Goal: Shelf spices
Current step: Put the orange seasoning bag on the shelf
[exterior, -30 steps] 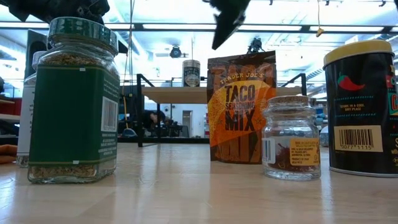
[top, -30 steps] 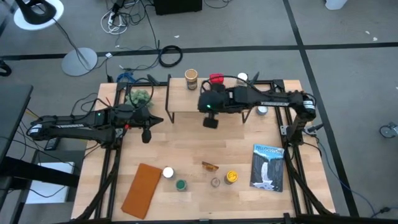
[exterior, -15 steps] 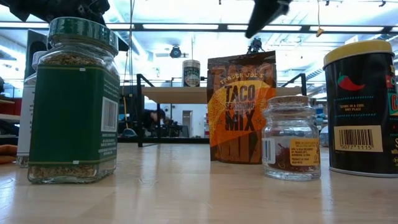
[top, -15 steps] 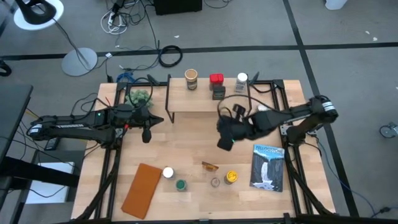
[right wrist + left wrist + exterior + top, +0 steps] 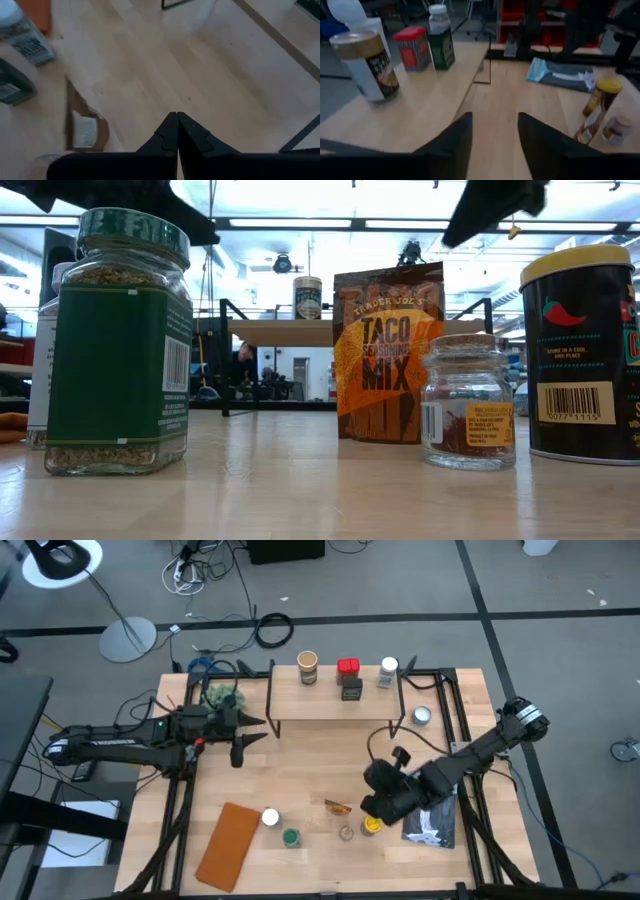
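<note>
The right end effector (image 5: 372, 808) hangs closed and empty beside the yellow-lidded jar (image 5: 372, 825), while the left end effector (image 5: 238, 747) is open near the shelf (image 5: 320, 705).

Four spices (image 5: 348, 675) stand on the shelf (image 5: 320, 705).

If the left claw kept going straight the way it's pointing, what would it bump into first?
Probably nothing close. The left claw, open, points along bare table just past the shelf edge. Farthest along that line lies the blue-and-white packet, though depth is hard to judge. The yellow-lidded jar sits off to one side.
</note>
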